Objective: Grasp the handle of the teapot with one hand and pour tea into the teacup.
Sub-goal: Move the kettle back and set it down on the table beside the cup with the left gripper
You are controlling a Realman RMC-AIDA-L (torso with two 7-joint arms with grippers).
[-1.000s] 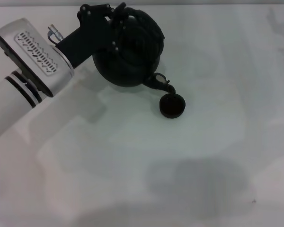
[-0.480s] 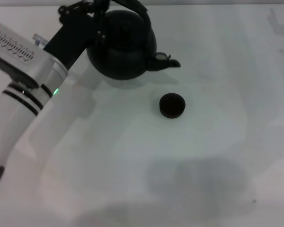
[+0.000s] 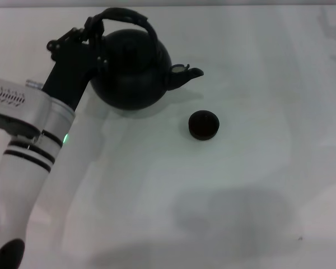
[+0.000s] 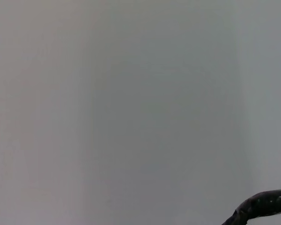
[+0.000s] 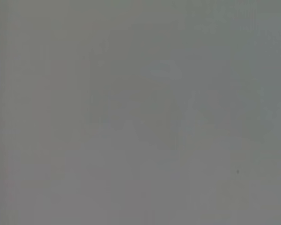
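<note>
- Left gripper up at the far-left end of the handle, jaws apparently closed around the hoop where it meets the pot's shoulder; exact finger gap hidden by the black-on-black overlap.
- Teapot upright at the far left of the worktop, spout pointing toward the robot's right; cannot tell whether the base rests on the surface or hangs just above it.
- Teacup nearer the robot and to the right of the spout, apart from the pot, nothing over it.
- Left wrist view: only a short curve of the handle at the edge, otherwise blank surface. Right gripper out of sight everywhere; right wrist view showing bare surface only.
- Judged step: pot level and away from the cup, so either ahead of a pour or setting down after one; no liquid discernible in the cup.
- If pouring is next: bring the spout tip directly above the cup's centre before tilting, not beside the rim.
- Tilt slowly about the handle grip; a grasp at one end of the hoop likely lets the heavy pot swing, so keep wrist motion smooth.
- Keep the spout low over the cup but clear of it; a small, light cup probably slides or tips at a touch.
- Watch the lid during the tilt; nothing seen securing it.
</note>
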